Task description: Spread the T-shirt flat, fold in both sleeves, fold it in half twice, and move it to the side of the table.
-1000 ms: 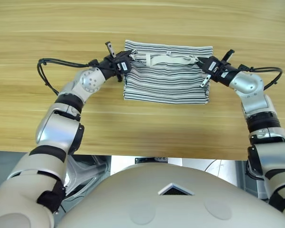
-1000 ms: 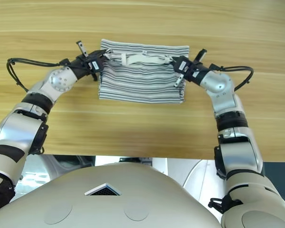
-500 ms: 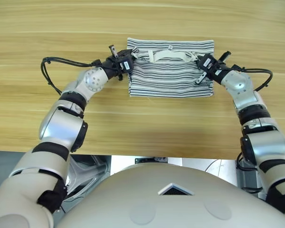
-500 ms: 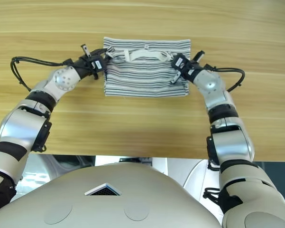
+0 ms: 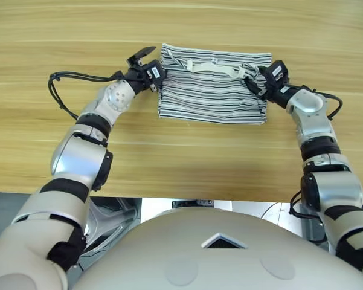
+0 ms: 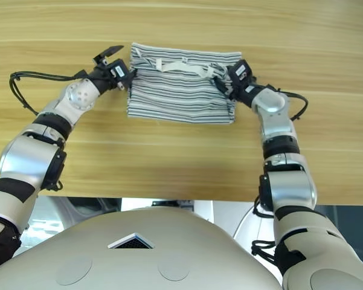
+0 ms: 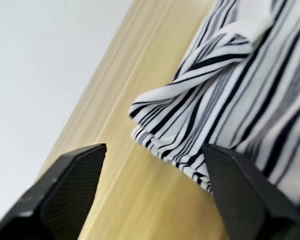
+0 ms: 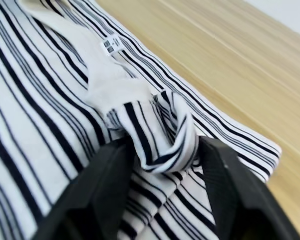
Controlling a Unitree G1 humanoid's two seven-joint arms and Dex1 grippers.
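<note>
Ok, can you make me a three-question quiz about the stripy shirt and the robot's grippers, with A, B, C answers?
1. Where does the T-shirt lie? A flat on the table; B on the floor; C over an arm.
2. Its colour? A plain red; B white with dark stripes; C green.
3. What is the right gripper doing? A open, off the cloth; B letting go of a fold of cloth; C holding a cup.
Answers: A, wood shows all round it; B, stripes run across it; B, cloth bunches between its opening fingers.
</note>
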